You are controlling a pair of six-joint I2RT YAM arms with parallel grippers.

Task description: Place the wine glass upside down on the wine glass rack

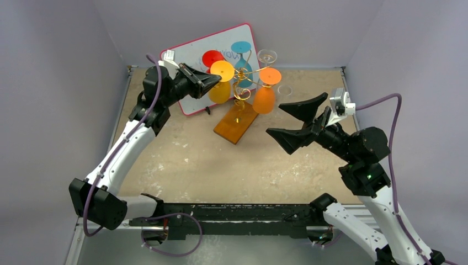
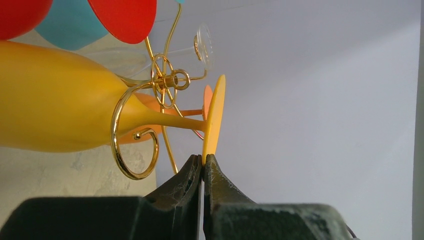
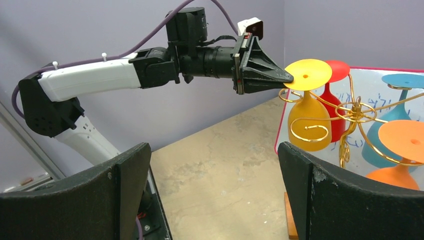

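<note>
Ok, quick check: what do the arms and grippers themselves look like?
Both arms match: the left arm and right arm have white link shells, black joint housings and a purple cable looped along each. The left gripper and right gripper are matte black with broad, tapering wedge fingers.

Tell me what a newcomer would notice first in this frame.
The gold wine glass rack stands back-centre on the table, a red glass, a teal glass and an orange glass hanging upside down from it. The left gripper pinches the foot of the yellow wine glass at its left side; the right gripper hangs open to its right.
</note>
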